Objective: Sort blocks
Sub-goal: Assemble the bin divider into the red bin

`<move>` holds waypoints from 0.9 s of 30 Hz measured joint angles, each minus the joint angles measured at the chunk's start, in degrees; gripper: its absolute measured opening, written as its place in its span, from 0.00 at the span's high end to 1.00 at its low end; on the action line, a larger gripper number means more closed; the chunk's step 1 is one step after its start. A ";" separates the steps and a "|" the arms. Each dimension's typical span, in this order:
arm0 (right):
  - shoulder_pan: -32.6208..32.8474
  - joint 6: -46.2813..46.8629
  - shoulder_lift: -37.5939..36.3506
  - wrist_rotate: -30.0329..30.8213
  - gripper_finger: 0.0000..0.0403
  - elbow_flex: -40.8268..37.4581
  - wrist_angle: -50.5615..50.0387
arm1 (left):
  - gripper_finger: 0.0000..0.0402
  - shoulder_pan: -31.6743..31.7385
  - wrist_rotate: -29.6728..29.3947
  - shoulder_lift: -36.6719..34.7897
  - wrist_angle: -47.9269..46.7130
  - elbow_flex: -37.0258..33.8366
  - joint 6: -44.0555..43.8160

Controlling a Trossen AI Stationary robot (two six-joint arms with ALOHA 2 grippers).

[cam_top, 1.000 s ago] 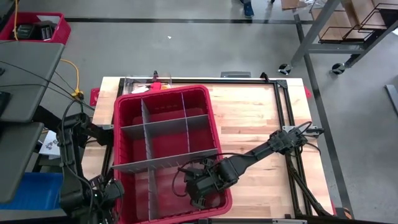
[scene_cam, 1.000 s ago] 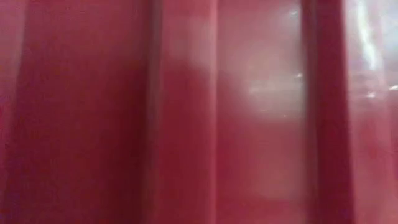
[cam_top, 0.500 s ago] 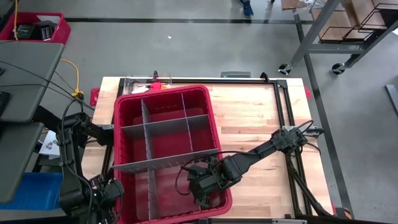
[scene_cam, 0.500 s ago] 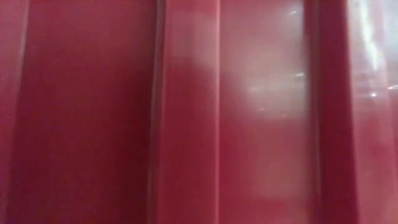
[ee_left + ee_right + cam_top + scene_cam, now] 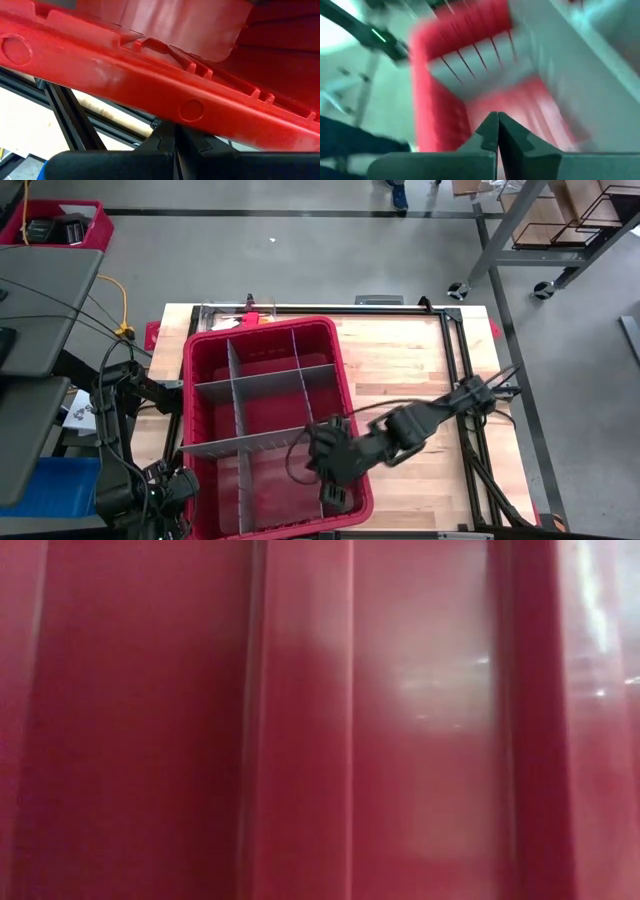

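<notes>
Bin of glossy red moulded plastic sits on a pale wood-plank table, its inside cut into compartments by flat grey slotted divider sheets; the right gripper rises above the bin's near-right corner compartment, the rim just beside it and the long grey divider just beyond it; in the right wrist view its two dark fingers are pressed tip to tip with nothing between them, above a smooth red floor, a ribbed red wall and a grey sheet alongside; that view is smeared, so finer detail cannot be told. The left gripper waits off the table's near-left corner, directly under the bin's thick red lip with its round bosses and stepped ribs, its fingers likewise clenched together on nothing; a black metal frame rail runs just past it. Shiny red ribbed plastic fills the low view. No blocks can be made out in any view; where they lie cannot be told.
</notes>
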 joint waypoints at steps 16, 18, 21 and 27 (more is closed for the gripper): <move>-3.06 -7.65 0.57 -0.03 1.00 -0.10 8.10 | 1.00 0.87 9.00 -0.02 -4.58 10.13 7.08; -2.96 -7.60 0.61 -0.03 1.00 -0.10 6.24 | 1.00 0.70 10.39 -0.04 -7.56 14.13 7.06; -2.77 -7.56 0.50 0.09 1.00 -0.08 4.37 | 1.00 0.75 7.86 -0.09 -8.88 20.77 8.10; -2.63 -7.30 0.52 -1.07 1.00 -0.08 2.98 | 1.00 5.38 -7.24 -0.04 -5.14 26.08 29.58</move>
